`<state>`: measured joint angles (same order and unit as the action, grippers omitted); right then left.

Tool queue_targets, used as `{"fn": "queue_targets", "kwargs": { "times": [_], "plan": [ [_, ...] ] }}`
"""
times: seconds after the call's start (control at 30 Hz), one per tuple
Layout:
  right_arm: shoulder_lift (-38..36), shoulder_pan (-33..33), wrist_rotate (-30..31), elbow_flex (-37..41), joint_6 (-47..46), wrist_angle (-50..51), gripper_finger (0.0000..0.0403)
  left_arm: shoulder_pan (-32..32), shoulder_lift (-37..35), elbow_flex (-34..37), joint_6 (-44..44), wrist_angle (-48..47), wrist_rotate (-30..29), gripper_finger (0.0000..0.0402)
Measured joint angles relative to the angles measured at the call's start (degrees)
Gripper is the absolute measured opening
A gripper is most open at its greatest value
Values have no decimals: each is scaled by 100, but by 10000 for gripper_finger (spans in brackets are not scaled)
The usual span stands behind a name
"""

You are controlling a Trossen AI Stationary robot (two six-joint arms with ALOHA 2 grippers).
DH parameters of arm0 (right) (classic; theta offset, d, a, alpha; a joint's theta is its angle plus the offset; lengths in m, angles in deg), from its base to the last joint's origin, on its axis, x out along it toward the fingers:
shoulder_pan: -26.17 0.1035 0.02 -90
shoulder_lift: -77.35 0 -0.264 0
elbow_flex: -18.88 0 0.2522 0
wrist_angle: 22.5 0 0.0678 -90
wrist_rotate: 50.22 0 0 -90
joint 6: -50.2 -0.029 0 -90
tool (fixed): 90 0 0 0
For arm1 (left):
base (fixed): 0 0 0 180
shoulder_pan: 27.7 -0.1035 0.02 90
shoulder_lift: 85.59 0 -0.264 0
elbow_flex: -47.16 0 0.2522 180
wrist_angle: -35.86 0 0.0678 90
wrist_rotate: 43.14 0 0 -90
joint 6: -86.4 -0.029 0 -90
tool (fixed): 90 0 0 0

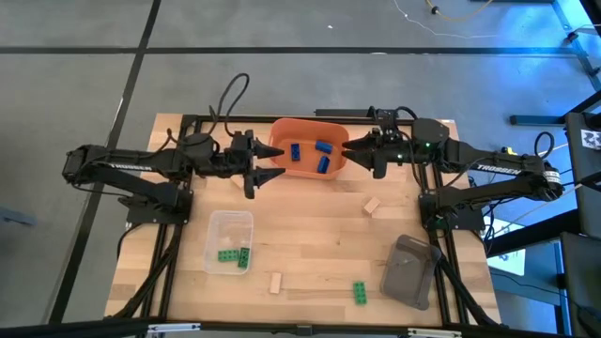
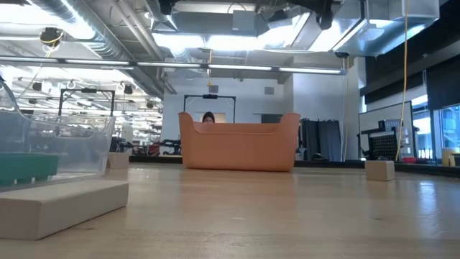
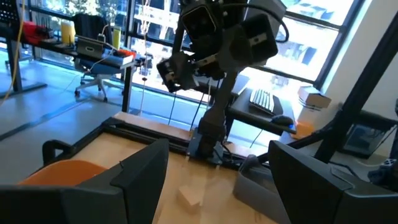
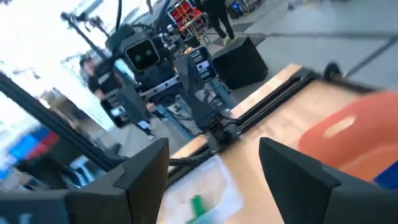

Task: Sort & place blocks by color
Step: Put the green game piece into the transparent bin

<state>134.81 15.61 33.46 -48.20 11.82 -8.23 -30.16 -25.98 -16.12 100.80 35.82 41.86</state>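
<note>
Right now my left gripper [image 1: 269, 176] hangs just beside the left end of the orange bin [image 1: 282, 134], fingers spread wide with nothing between them. Across from it, my right gripper [image 1: 354, 150] sits at the bin's right end, its fingers parted too and holding nothing. Three blue blocks [image 1: 323, 147] lie inside the orange bin. Toward the front left of the tabletop [image 1: 310, 235], the clear tray [image 1: 230, 223] holds two green blocks [image 1: 228, 255], lying close together at its near edge. A third green block [image 1: 360, 293] lies on the bare wood near the front, just left of the grey tray [image 1: 410, 270]. One tan block [image 1: 373, 206] rests on the tabletop below the bin's right end, and another tan block [image 1: 276, 283] lies near the front, between the clear tray and the loose green one. From table height, a person's head shows behind the bin, out in the room.
</note>
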Motion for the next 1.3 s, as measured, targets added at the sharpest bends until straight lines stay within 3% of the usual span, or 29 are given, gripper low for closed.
{"fn": "queue_targets", "kwargs": {
  "times": [0.17,0.4,0.63,0.9,1.03,1.23,1.3],
  "plan": [
    [270,383,-597,0,-1166,-73,251,-2,0,0,-1,-117,-2,267],
    [1085,1861,-1552,-335,-2117,289,251,-4,2,0,3,-119,-2,267],
    [1880,3182,-1691,-1170,-1983,1938,251,-4,2,0,8,-117,-192,267],
    [2730,3938,-1593,-1202,-1646,2226,242,-4,2,0,43,-110,-349,267],
    [3264,4086,-1706,-1202,-1223,2245,190,-4,2,0,43,-110,-354,267],
    [3979,4232,-2325,-1198,-533,2829,24,-4,2,0,43,-116,-354,267],
    [4182,4271,-2411,-1198,-270,2862,14,-2,2,0,44,-118,-353,267]
  ]
}}
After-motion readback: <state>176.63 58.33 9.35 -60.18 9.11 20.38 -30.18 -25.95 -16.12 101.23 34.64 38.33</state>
